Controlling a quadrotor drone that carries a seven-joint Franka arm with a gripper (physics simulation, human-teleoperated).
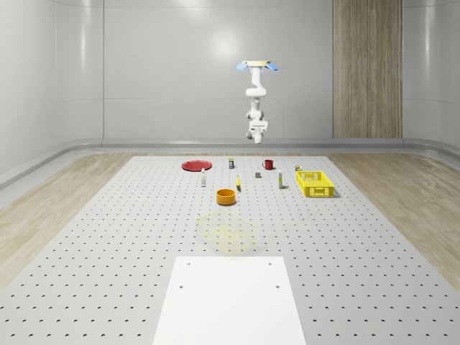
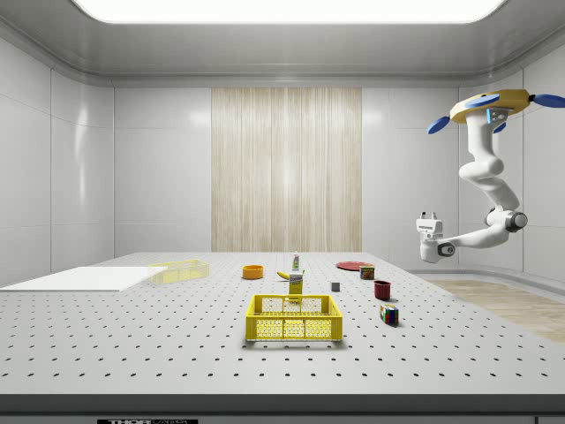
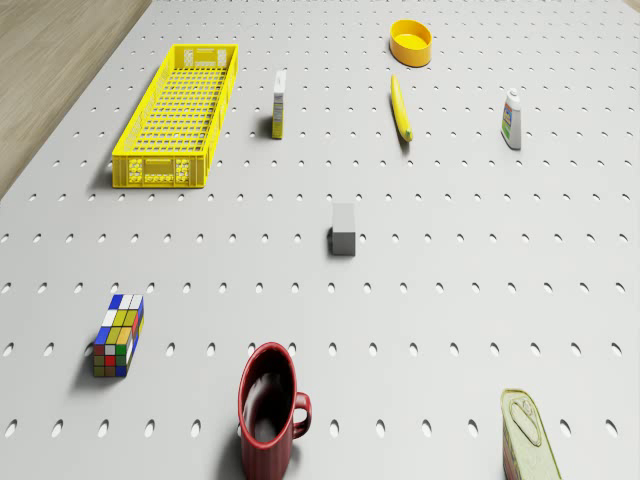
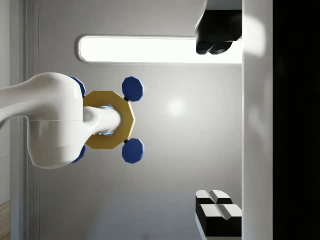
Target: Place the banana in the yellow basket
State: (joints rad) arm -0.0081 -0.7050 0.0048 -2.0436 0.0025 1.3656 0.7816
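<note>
Pegboard table [image 1: 108,244] holds banana [image 3: 400,106] beside carton [image 3: 279,102], basket [image 3: 180,112]; claw [image 2: 430,215] wide.

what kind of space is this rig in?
Probably a simulated indoor lab test bay: a grey perforated table top like an optical breadboard, plain panelled walls, and small props such as the yellow basket and banana.

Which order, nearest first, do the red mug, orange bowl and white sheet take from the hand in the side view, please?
The hand hangs below the hovering drone, side view's right.
1. Red mug, right.
2. Orange bowl, middle.
3. White sheet, far left.
</note>
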